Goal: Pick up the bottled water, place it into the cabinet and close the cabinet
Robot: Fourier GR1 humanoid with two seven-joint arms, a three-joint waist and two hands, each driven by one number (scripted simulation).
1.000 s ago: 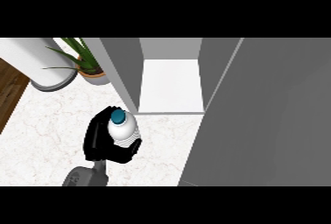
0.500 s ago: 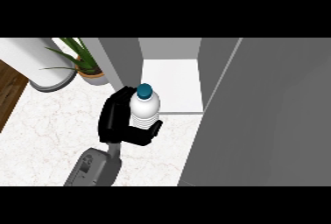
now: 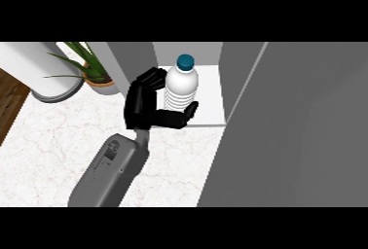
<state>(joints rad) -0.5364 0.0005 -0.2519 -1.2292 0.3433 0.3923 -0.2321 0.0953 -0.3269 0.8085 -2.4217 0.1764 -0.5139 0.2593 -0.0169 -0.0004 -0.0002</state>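
A white bottled water (image 3: 179,90) with a teal cap is showing against a black hand (image 3: 147,104) on a grey forearm (image 3: 111,170). The counter (image 3: 57,146) is showing white marble with faint pinkish veins. The cabinet (image 3: 287,126) is appearing grey, its shelf white. A green plant (image 3: 86,65) is sitting in a tan pot.

One bottle (image 3: 182,86), one hand (image 3: 147,107), one cabinet (image 3: 208,97), one potted plant (image 3: 92,73) and one white cylinder (image 3: 39,70) are showing above one marble surface (image 3: 50,146).
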